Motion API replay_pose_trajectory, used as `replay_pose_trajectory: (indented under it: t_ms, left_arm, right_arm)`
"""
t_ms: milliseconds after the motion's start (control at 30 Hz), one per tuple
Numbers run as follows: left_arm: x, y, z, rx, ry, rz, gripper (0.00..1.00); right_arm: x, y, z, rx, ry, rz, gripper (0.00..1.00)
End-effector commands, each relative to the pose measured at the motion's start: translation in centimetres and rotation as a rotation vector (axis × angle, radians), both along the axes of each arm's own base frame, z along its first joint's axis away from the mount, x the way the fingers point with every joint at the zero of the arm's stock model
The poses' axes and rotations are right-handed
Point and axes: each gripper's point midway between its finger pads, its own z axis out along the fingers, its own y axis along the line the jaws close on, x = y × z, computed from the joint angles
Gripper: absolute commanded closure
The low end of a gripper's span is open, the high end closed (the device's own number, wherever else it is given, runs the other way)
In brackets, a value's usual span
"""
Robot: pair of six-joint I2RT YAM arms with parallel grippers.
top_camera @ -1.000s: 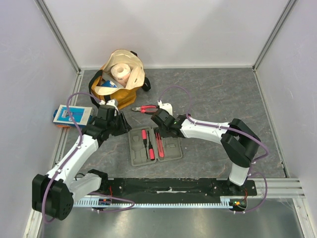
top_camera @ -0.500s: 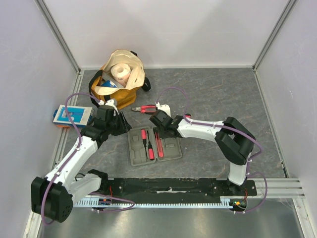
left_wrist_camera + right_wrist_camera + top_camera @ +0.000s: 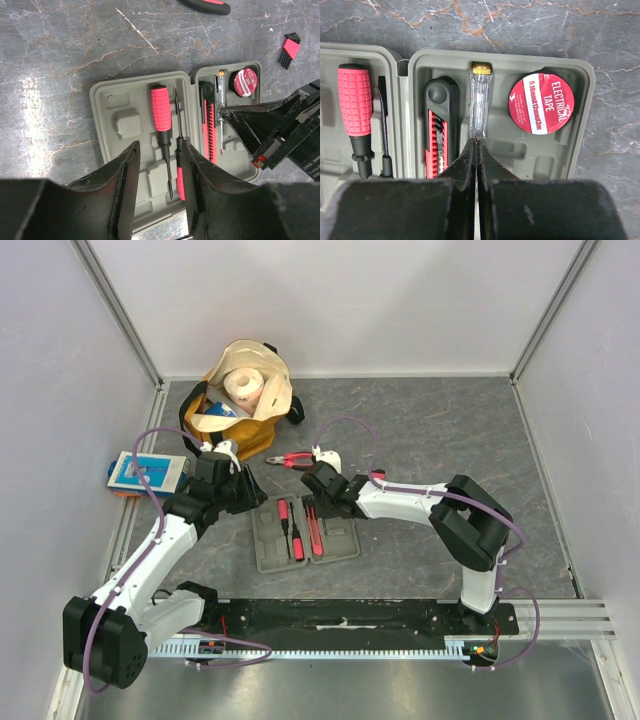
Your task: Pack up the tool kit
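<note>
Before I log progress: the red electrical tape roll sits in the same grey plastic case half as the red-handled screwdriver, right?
No: the red electrical tape roll sits in the opposite grey plastic case half from the red-handled screwdriver; the right wrist view shows it.

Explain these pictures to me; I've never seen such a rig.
Two robot arms, left and right, are bolted to a table's near edge. One picture looks down from above; the other two come from cameras on each wrist. An open grey case holds screwdrivers, a knife and electrical tape; pliers, a bag and a blue packet lie outside it. The left gripper hovers open over the case, holding nothing. The right gripper is shut, its tip on a clear tester in its slot.
</note>
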Motion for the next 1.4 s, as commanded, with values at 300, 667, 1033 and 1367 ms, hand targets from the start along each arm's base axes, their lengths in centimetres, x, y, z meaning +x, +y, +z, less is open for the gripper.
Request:
replay_pose_trajectory:
  t_ms: [300,667,1033,1367]
  left_arm:
    - [0.5,-1.2,0.7,-0.060,-0.019,-0.019,0.54]
    - [0.6,0.0,2.0,-0.006,-0.078,0.001,0.47]
    - [1.5,0.4,3.5,0.023,-0.116,-0.002,0.44]
    - [3.2,-1.9,8.1,-0.029,-0.201,-0.118,0.09]
  right_arm:
    - [-4.1,-4.5,-5.0,-0.188,0.167,0.018,1.00]
    - [4.2,2.1,11.2,0.008,-0.148,-0.006,0.77]
    - [7.3,-6.2,16.1,0.014,-0.226,-0.254,0.37]
    - [9.1,-14.3,8.3,-0.099,-0.062,-0.466,0.11]
